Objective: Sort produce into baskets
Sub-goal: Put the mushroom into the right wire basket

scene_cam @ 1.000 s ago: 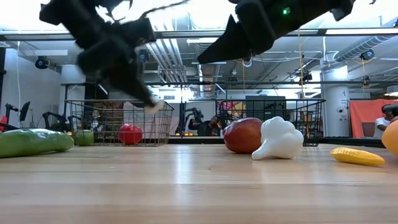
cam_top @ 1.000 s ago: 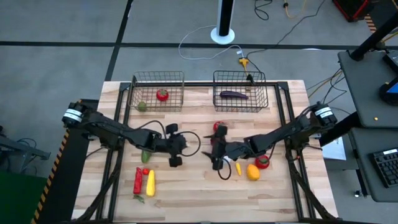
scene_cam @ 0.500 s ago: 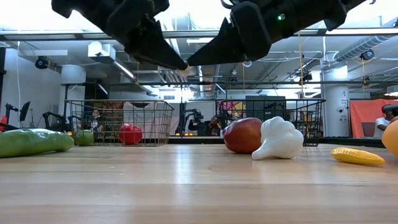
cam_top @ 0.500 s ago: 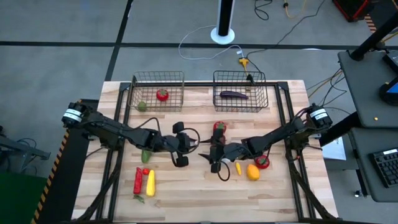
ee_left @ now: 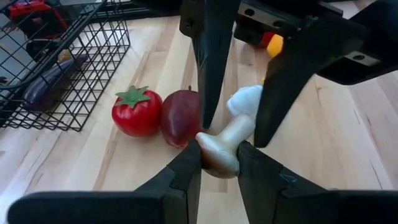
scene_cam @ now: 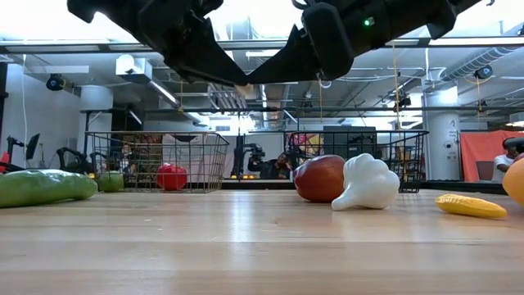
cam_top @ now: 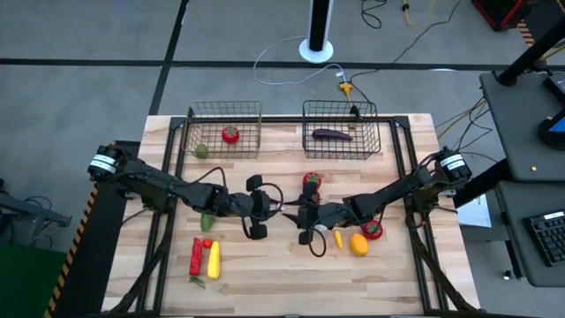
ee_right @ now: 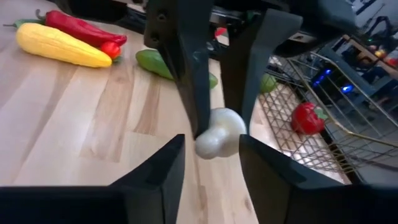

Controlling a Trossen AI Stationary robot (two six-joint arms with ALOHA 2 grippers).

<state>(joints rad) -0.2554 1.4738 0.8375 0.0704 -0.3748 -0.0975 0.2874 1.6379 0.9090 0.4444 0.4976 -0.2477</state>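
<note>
- A second ago the left arm was further off and the right pincer [ee_right: 211, 144] gaped wide. Now the two pincers meet tip to tip in the air above the middle of the wooden surface [cam_top: 265, 265], and the right pincer has narrowed sharply.
- I judge this to be a hand-over: the small beige mushroom with a brownish cap [ee_left: 239, 127] is passing from the left arm to the right. That suggests it is bound for the wire-grid basket [cam_top: 340, 103] far beyond the right pincer, where a long purple aubergine [cam_top: 331, 134] already lies.
- The left pincer [ee_left: 219, 158] is nearly closed, clamped on the mushroom's cap, with the stem pointing toward the right pincer.
- The right pincer is partly open. Its fingers straddle the stem, one on each side, and a sliver of gap shows on both sides, so it has no grip yet.
- Below the two pincers, on the surface, sit a round red tomato with a green top [ee_left: 137, 112], a dark-red apple [ee_left: 179, 115] touching it, and a white lumpy piece [ee_left: 245, 98] just beside the apple.
- The mushroom is well clear of the surface.
</note>
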